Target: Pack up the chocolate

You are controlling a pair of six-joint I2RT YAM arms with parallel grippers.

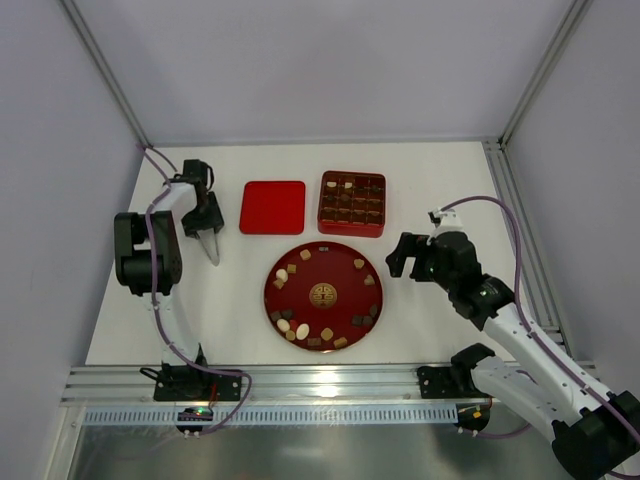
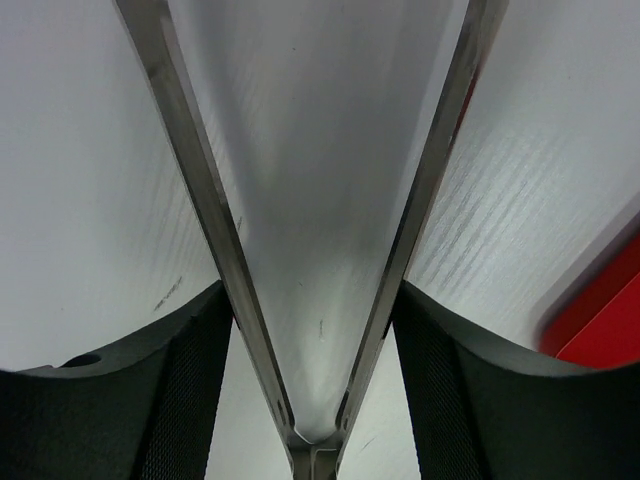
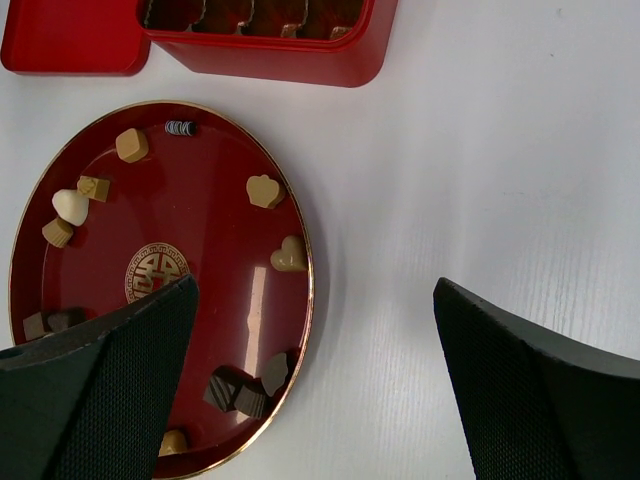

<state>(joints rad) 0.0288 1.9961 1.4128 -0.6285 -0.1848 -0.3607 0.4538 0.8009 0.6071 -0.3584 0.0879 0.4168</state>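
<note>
1. Left claw [image 1: 212, 255]: it is positioned near the left edge of the white table [image 1: 450, 190]. In the left wrist view, two thin metal blades [image 2: 205, 220] are seen between the black fingers [image 2: 150, 400]. The blades are joined at the bottom of that view and spread towards the top. This claw is partly open. A blurred red edge [image 2: 600, 320] is shown at the right of that view only.

2. Flat red square lid [image 1: 272, 207]: one, laid towards the far edge, left of centre.

3. Round red plate with gold rim [image 1: 300, 285]: one, set centrally towards the near edge. A gold emblem [image 1: 323, 294] is printed at its middle. The chocolate pieces [image 1: 359, 263] are arranged in a ring inside the rim. About seventeen are counted from above: dark brown, tan and cream-white. Thirteen are shown in the right wrist view, where two tan pieces are resolved as heart shapes; the rest are hidden behind a finger.

4. Square red box with grid compartments [image 1: 352, 203]: one, just beside the lid on its right. Two pale pieces are seen in the far row of compartments; the other compartments appear dark and their contents cannot be told.

5. Right claw [image 1: 398, 255]: it is held wide open and empty, between the plate and the right edge.
</note>
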